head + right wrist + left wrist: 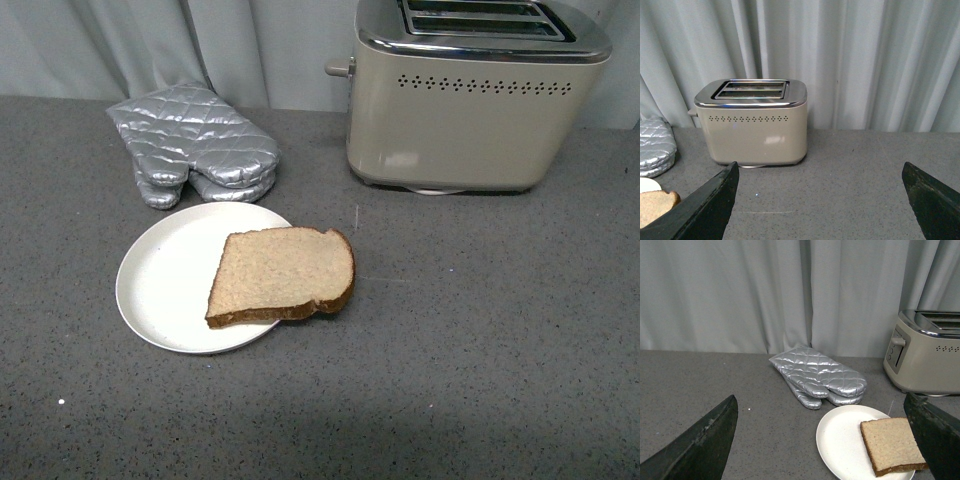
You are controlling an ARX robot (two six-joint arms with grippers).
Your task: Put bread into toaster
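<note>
Bread lies flat, overhanging the white plate on its toaster side, probably so its crust is easy to pinch, while left gripper and right gripper hang spread wide, empty.

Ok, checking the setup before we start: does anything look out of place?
Only the bread: it lies askew, one side overhanging the rim of the plate above the counter. Nothing looks spilled or damaged.
</note>
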